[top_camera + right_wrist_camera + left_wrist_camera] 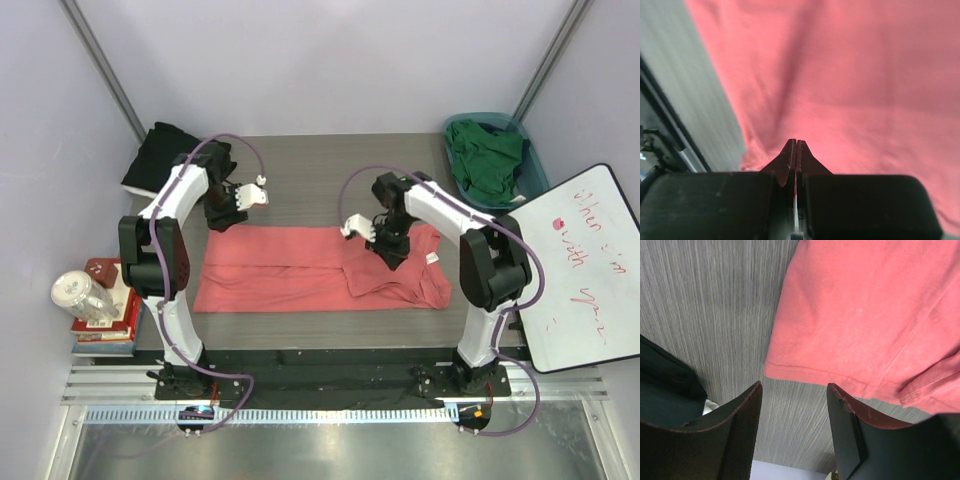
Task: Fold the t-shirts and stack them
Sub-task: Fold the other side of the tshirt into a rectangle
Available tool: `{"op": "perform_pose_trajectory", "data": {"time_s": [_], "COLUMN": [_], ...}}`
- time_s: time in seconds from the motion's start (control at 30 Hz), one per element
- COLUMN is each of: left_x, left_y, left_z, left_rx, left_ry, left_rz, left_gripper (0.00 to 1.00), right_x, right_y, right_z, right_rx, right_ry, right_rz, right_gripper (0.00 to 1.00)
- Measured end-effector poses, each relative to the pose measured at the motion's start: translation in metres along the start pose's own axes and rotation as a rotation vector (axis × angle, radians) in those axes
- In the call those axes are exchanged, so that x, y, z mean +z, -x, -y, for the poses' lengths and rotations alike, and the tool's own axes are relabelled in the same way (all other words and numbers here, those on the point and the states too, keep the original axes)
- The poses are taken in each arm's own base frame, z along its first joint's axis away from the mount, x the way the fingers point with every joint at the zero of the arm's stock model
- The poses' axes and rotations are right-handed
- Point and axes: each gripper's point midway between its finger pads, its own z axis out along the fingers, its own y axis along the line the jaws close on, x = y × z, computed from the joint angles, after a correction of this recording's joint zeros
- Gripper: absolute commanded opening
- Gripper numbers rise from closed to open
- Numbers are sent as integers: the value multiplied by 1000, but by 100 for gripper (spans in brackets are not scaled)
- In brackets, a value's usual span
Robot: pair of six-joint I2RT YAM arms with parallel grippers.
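Note:
The coral-pink t-shirt (300, 265) lies flat across the table, partly folded, with a small white tag (432, 258) at its right end. My left gripper (222, 212) is open and empty, hovering over bare table just beyond the shirt's far-left corner (790, 367). My right gripper (390, 250) is shut, low over the shirt's right part (850, 75); no cloth shows between its fingertips (790, 150). The black t-shirt (160, 155) lies folded at the far left and also shows in the left wrist view (660, 400). The dark green t-shirt (487, 158) sits bunched in the basket.
The teal plastic basket (537, 172) stands at the far right corner. A whiteboard (585, 265) leans at the right edge. Books and a clear jar (85, 295) sit off the table's left side. Bare grey table (320, 185) lies behind the pink shirt.

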Motion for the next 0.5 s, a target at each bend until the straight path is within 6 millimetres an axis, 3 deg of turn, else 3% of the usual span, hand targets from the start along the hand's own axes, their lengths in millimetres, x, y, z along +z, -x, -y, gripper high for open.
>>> {"op": "perform_pose_trajectory", "data": {"time_s": [0.13, 0.33, 0.5], "left_x": [-1, -3, 0], "left_y": [2, 1, -2], "left_z": [3, 8, 17], "left_rx": [6, 12, 23], "left_ry": [-8, -19, -38], "left_rz": [-1, -5, -11], "left_gripper": [55, 55, 55], "right_x": [18, 23, 37], "right_y": [1, 4, 5], "right_z": [-26, -35, -59], "right_rx": [-56, -73, -106], "right_ry": [74, 98, 158], "right_rz": [-43, -50, -82], "right_gripper": [1, 1, 1]}}
